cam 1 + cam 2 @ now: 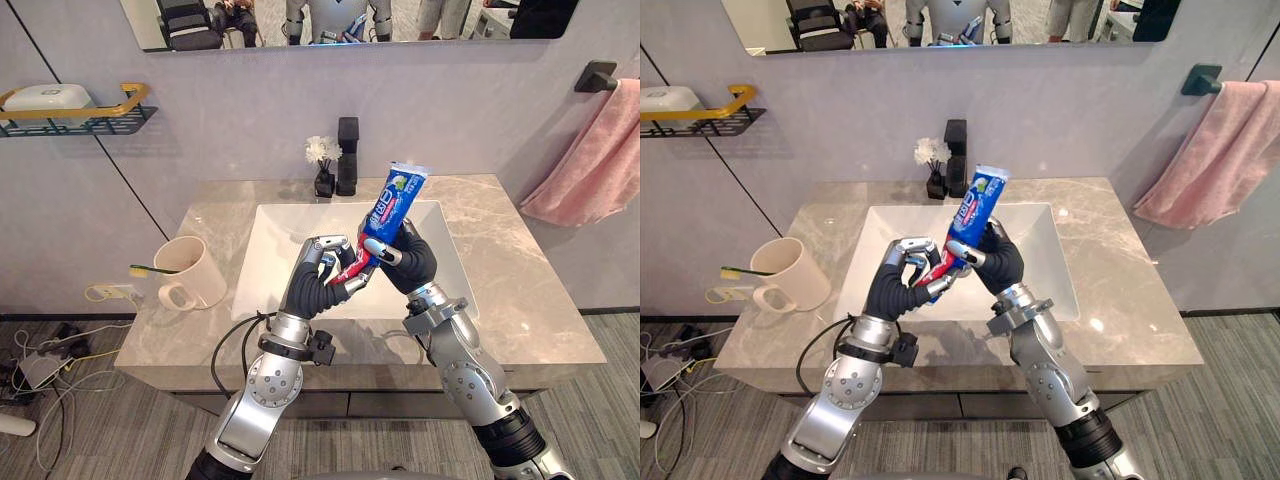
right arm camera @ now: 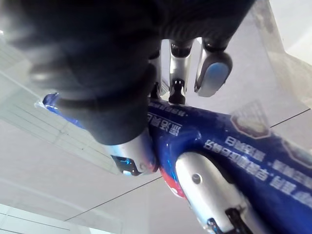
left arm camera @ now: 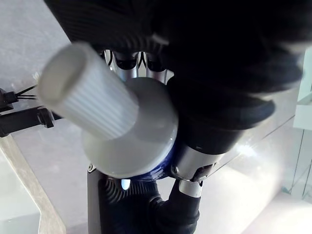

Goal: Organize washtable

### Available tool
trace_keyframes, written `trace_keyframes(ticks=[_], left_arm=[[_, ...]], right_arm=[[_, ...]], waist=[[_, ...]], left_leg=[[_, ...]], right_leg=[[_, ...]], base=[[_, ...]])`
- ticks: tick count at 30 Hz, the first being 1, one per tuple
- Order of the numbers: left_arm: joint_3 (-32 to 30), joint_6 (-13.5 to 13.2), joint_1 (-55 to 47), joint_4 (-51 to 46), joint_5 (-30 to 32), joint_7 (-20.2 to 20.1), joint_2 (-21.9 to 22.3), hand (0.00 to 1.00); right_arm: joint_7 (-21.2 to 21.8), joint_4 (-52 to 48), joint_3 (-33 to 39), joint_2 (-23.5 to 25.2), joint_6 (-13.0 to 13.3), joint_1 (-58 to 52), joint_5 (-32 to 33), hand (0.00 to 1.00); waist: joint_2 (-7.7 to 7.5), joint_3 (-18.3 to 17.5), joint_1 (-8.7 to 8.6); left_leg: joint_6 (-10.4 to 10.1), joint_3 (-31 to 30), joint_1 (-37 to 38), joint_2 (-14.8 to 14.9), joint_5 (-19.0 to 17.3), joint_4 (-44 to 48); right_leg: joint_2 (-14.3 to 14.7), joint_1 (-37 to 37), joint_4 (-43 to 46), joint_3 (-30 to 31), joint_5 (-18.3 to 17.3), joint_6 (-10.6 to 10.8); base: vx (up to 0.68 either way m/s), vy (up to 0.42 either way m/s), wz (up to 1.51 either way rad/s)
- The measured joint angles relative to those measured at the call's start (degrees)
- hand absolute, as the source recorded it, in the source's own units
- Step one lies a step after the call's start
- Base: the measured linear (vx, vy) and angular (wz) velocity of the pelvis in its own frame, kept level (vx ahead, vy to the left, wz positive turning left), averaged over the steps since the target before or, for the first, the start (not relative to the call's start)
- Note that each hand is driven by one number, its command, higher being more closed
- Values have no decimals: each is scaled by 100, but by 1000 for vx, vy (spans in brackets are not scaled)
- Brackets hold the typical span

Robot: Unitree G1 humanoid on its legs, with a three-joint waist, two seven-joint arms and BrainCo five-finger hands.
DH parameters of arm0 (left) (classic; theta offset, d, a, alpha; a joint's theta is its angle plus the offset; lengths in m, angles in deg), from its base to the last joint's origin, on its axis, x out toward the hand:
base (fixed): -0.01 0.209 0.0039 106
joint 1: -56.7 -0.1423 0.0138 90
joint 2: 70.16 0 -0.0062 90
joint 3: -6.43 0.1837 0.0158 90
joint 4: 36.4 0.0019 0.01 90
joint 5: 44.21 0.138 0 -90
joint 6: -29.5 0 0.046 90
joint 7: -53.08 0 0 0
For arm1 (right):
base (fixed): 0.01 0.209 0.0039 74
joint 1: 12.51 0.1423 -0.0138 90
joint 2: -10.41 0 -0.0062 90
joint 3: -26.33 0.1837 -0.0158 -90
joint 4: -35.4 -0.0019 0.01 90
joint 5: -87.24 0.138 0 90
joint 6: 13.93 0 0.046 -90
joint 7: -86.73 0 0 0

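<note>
Over the sink, near the front edge of the worktop, both hands hold the tube upright. The left hand curls its fingers round the red lower end, and the right hand wraps the middle. A cup with a toothbrush stands by the left edge. The tap is at the back edge.

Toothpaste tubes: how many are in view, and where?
1. The toothpaste tube is held over the sink, cap end down, by both hands: left hand at the cap end, right hand round the middle. The mug's inside is partly in view.
</note>
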Motion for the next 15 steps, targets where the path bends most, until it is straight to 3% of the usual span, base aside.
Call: trace_keyframes(ticks=[15], left_arm=[[-581, -29, -461, -193, 8, 46, -4, 0]], right_arm=[[-79, -1, 449, 156, 65, 47, -5, 100]], waist=[[-3, 3, 13]], left_leg=[[0, 5, 44, 0, -1, -9]], right_leg=[[0, 40, -1, 2, 0, 0]], base=[[0, 0, 0]])
